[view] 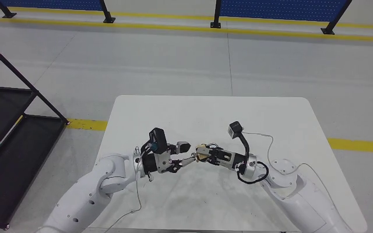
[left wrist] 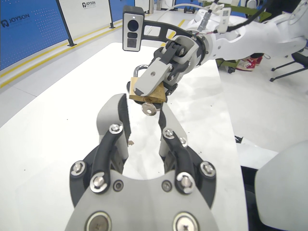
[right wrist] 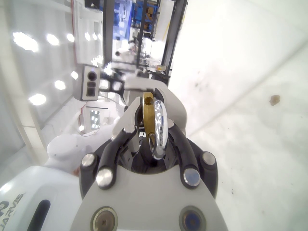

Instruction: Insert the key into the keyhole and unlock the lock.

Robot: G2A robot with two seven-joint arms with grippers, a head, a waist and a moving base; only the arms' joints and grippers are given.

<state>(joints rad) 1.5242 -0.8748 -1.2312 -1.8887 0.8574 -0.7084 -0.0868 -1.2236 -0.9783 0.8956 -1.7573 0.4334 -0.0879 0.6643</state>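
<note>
Clamping lock (left wrist: 157, 95) in right tool (right wrist: 154, 104), key (left wrist: 149, 109) inserted.

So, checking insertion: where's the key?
In the left wrist view, the key sticks out of the padlock in the right claw, just ahead of the open left claw.

The white worktop (view: 268, 116) stands on a pale grey floor (view: 175, 58). One yellow stripe (view: 87, 124) crosses the floor and passes beneath it. Another (view: 169, 25) runs along the foot of blue barrier panels (view: 280, 7) on black posts at the far side. A black rack (view: 26, 137) stands off the worktop's left side. White panels (left wrist: 81, 8) alternate with blue ones in the left wrist view. Bright ceiling lamps (right wrist: 25, 41) glow beside a black metal frame (right wrist: 144, 20).
</note>
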